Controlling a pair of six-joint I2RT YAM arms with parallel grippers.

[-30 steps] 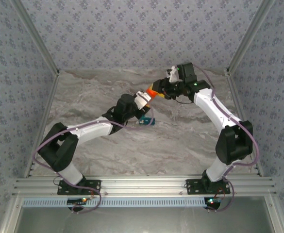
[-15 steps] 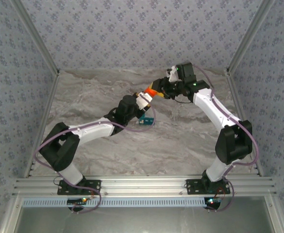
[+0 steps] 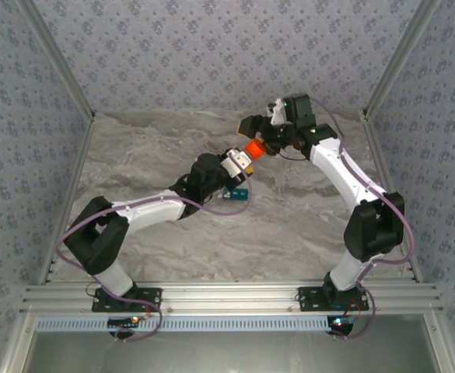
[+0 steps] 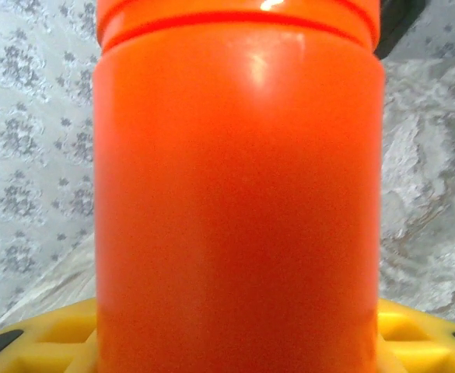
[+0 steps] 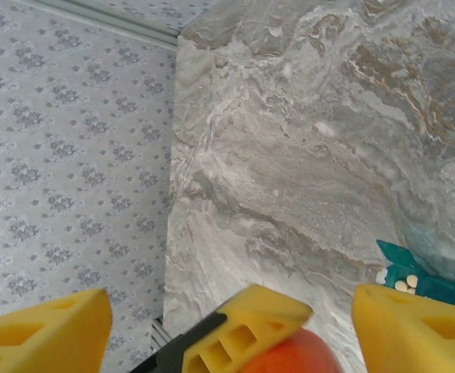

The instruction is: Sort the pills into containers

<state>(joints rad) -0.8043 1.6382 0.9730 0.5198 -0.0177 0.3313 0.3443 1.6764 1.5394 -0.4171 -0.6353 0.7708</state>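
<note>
Holding the glossy, cylindrical orange bottle [image 4: 235, 194] aloft in the left gripper [image 3: 241, 162], jaws clenched round its smooth body, with the right gripper [image 3: 262, 134] jaws released wide just off its ridged top. Seemingly opening the bottle. Next: regripping that top, or tipping toward the containers [image 3: 236, 194], a teal plastic box at mid-tabletop [image 3: 305, 225] with pale pills [image 5: 404, 284] inside.

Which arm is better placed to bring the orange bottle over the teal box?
Left. The left pincer is closed on the bottle, holding it near the teal box on the table. The right pincer is open beside the bottle and holds nothing.
</note>
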